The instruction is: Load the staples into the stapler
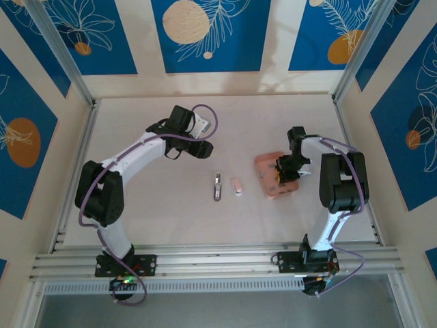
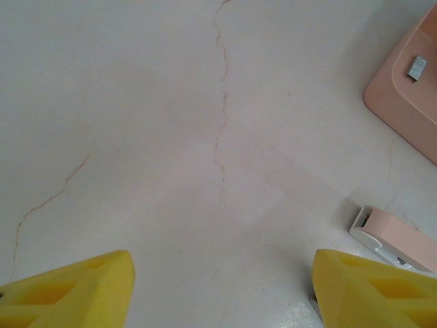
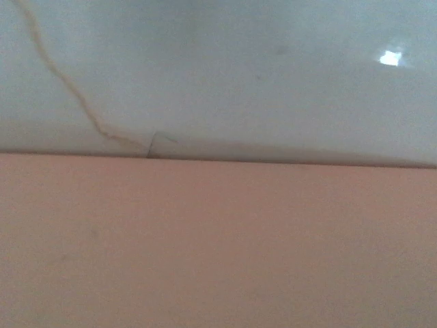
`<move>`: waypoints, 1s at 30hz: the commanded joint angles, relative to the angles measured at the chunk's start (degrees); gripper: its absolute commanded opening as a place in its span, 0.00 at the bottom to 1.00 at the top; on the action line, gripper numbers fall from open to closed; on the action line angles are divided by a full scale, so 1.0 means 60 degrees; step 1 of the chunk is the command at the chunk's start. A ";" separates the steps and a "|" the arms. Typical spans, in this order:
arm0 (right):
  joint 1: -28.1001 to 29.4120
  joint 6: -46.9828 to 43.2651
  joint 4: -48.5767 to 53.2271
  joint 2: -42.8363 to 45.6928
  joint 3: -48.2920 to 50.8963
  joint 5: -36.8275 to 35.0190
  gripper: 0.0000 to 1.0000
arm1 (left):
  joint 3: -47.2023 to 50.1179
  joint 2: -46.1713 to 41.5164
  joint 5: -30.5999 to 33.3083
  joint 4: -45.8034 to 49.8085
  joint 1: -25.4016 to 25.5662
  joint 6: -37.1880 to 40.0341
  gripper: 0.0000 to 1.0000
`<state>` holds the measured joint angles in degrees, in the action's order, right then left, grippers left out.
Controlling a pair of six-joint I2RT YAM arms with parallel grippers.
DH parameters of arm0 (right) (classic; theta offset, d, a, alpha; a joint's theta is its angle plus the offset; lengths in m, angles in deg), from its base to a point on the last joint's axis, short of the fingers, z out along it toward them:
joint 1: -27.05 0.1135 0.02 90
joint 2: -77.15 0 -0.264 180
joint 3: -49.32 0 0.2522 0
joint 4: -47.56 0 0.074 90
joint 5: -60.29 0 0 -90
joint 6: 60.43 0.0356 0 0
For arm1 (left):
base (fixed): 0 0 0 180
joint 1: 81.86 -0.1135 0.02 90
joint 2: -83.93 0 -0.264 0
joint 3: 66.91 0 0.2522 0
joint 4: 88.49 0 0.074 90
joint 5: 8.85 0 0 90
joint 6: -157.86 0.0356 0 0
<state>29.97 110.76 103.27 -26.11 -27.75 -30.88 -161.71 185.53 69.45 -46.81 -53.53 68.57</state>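
- Top external: stapler (image 1: 218,186) lies between the 2 grippers, long axis near-far, small pink-and-white stapler-like thing just beside it.
- Closed, the right gripper (image 1: 283,171) hangs over the pink tray (image 1: 265,162); its marks unreadable.
- Parted, empty left gripper (image 1: 202,148); probably staples (image 2: 416,67) in the tray, ahead-right.

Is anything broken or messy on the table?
Thin brownish lines wander across the white table, one down the middle in the left wrist view, another lower left. They could be cracks or just its pattern. Nothing looks spilled.
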 commanded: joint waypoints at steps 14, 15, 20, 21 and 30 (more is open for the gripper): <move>0.0953 -0.3356 -0.0344 0.2466 0.0100 -0.0423 0.18 | 0.1428 -0.1610 0.0339 -0.1967 -0.0109 -0.2201 0.69; 0.1136 -0.3425 -0.0399 0.2668 0.0177 -0.0568 0.18 | 0.1536 -0.1724 0.0338 -0.2054 -0.0109 -0.2199 0.69; 0.2462 -0.3665 -0.0691 0.3727 0.0619 -0.1659 0.17 | 0.2271 -0.2224 0.0296 -0.2908 -0.0168 -0.2170 0.70; 0.2726 -0.3757 -0.0808 0.3940 0.0758 -0.1931 0.17 | 0.2481 -0.2241 0.0236 -0.3202 -0.0182 -0.2067 0.70; 0.4701 -0.4450 -0.0925 0.5400 0.1528 -0.2985 0.17 | 0.4026 -0.2600 0.0242 -0.4874 -0.0200 -0.2652 0.70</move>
<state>56.20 86.84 98.00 3.63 -20.53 -44.95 -140.20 172.18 70.74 -70.22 -54.01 55.13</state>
